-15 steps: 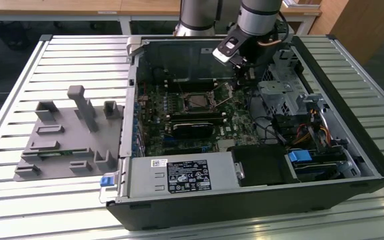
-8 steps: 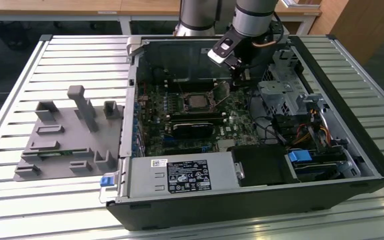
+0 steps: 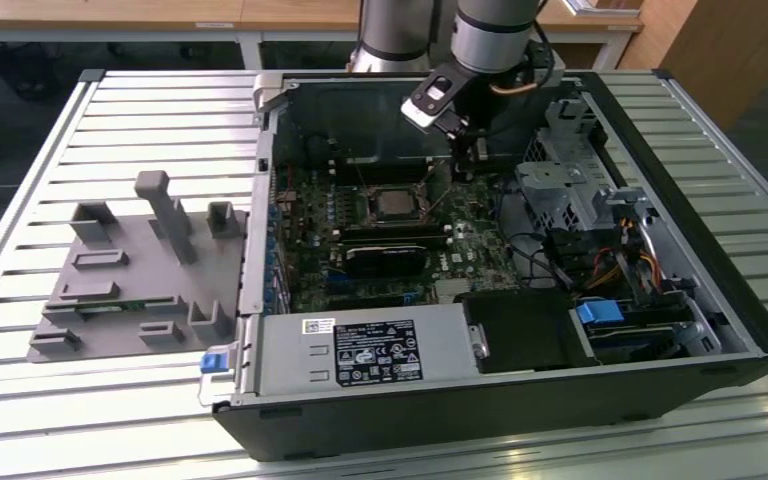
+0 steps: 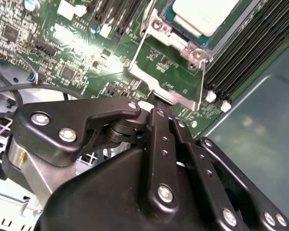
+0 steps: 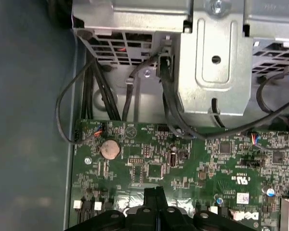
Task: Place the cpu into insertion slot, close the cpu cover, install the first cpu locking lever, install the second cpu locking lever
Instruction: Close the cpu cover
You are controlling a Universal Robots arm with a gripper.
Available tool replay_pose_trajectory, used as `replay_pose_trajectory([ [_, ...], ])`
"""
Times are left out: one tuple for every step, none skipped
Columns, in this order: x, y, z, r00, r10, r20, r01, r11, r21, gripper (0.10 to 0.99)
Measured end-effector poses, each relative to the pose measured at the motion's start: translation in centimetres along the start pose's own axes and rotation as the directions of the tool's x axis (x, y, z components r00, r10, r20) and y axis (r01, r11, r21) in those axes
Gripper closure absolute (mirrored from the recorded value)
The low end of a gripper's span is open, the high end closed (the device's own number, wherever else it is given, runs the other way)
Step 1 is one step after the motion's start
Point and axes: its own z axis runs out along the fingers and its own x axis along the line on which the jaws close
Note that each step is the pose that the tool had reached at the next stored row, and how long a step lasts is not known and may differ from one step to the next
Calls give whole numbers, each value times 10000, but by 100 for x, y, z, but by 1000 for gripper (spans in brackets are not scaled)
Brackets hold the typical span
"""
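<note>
Our count, kind by kind

We find one cpu [image 4: 207, 14], one cpu cover [image 4: 169, 91], one gripper [image 5: 155, 192], one green circuit board [image 5: 207, 159], one coin battery [image 5: 110, 149], one computer case [image 3: 491, 420] and one grey fixture [image 3: 131, 270].

A slatted metal worktop [image 3: 117, 110] stands on dark floor [image 3: 11, 95]; wooden desks [image 3: 157, 14] and a wooden cabinet [image 3: 724, 50] stand behind.

Exterior view looks down on the case [image 3: 491, 425]; both wrist views hug its motherboard [image 4: 86, 53] [image 5: 207, 159]
</note>
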Motion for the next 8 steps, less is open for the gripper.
replay_pose_trajectory([
  [1, -16, 0, 10000, 1, 0, -1, 10000, 0, 980],
  [1, -32, 1, 10000, 1, 0, -1, 10000, 0, 980],
  [2, -49, 1, 10000, 1, 0, -1, 10000, 0, 980],
  [3, -67, 1, 10000, 1, 0, -1, 10000, 0, 980],
  [3, -85, 1, 10000, 0, 0, 0, 10000, 0, 980],
  [4, -103, 2, 10000, 0, -1, 0, 10000, 0, 980],
  [5, -121, 2, 10000, 1, 0, -1, 10000, 0, 980],
  [6, -140, 3, 10000, 1, 0, -1, 10000, 0, 980],
])
